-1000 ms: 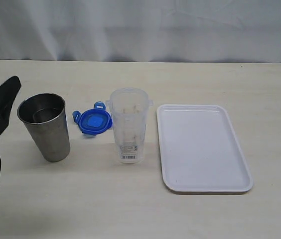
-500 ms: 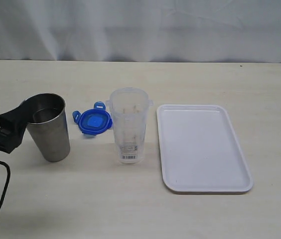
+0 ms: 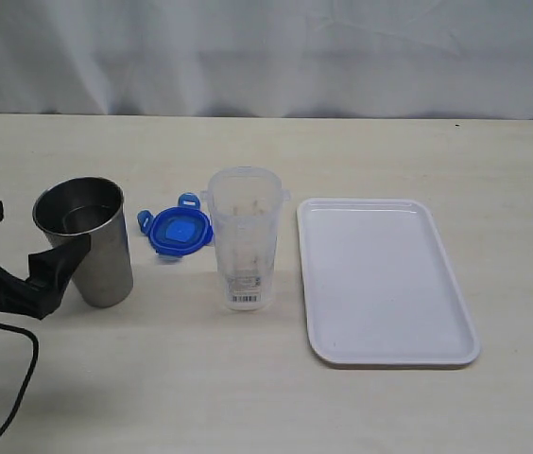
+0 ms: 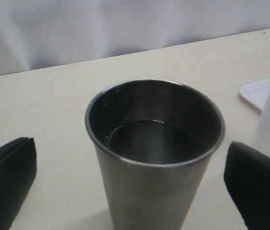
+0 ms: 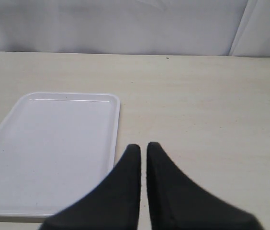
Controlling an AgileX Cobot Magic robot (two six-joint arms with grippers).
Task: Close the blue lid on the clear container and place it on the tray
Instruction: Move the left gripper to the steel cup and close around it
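Steel can be seen at the left of the frame, where an upright steel cup (image 3: pixel 104 248) is flanked by the left gripper (image 3: pixel 42 223), whose jaws are spread wide with one black finger (image 4: pixel 8 179) on either side of the cup. In the left wrist view, clear gaps are shown between the fingers and the cup wall, so nothing is gripped. The blue lid (image 3: pixel 178 233) is found lying flat on the table (image 3: pixel 248 397), its sticker face up, between the steel cup and the clear container (image 3: pixel 244 236). Whether lid and container touch cannot be told. The clear container is seen standing upright and uncovered at the centre of the frame, its barcode label low on the wall. It is set on the table just left of the tray (image 3: pixel 389 281), close to the tray's rim but off it. The right gripper (image 5: pixel 143 147) is shown only in its own wrist view, drawn shut to a thin slit, beside the tray's edge.
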